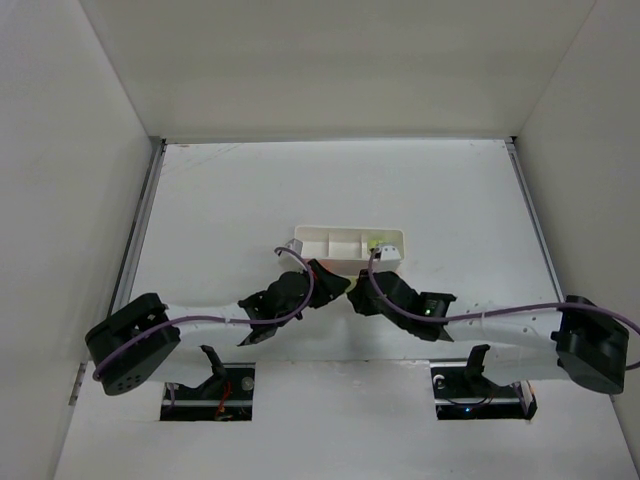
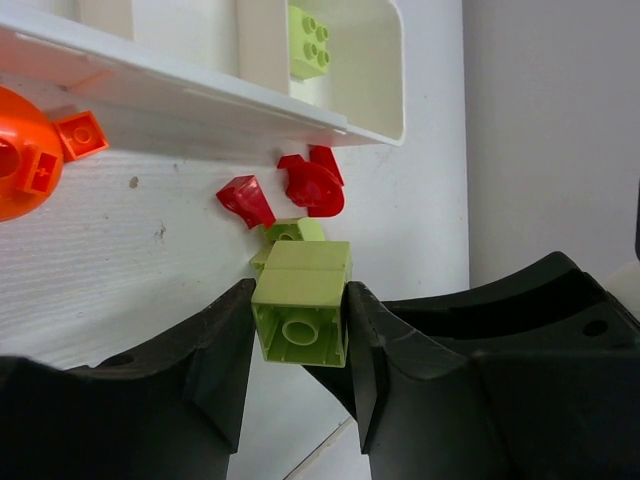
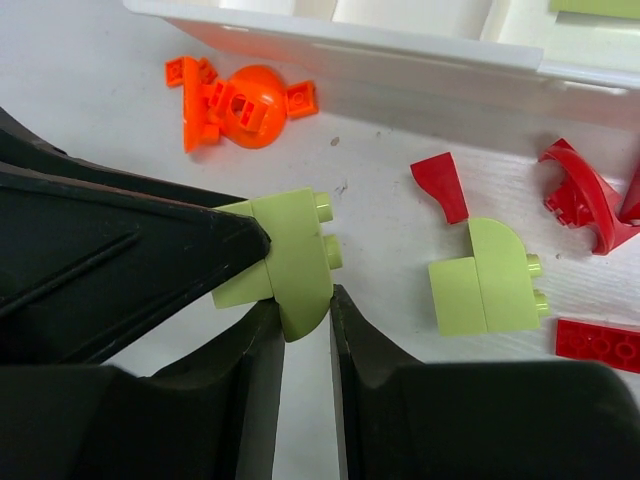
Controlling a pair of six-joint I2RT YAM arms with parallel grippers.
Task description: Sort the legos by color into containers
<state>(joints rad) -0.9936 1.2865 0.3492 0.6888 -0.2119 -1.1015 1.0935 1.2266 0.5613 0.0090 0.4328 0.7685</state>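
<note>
Closest to us, our left jaws are pinching a pale green lego (image 2: 300, 310) from both sides. Its hollow bottom is facing the left wrist camera. Our right jaws are squeezing a rounded green piece (image 3: 300, 255), and the black tip of the other arm is touching that same piece. We are guessing that both arms are holding one green clump together, but we cannot be sure. From above, the two arms are meeting just in front of the white tray (image 2: 200, 90), and they are partly hiding the clump.

More legos are lying on the counter (image 2: 120, 260) beside the tray. Another green lego (image 3: 485, 280) is resting near the jaws. Some red legos (image 2: 312, 185) are sitting between the jaws and the tray wall. The orange legos (image 3: 240, 100) are waiting off to one side. One green brick (image 2: 310, 40) is lying in the end compartment of the tray.

We are thinking this is the green step of the sorting. If two pieces are stuck together, we are going to need a gentle pull apart. If not, one arm is going to have to let go. Then the green piece is needing a lift over the tray wall and a drop next to its green friend. We should be going up first, so we are not bumping the red ones.
</note>
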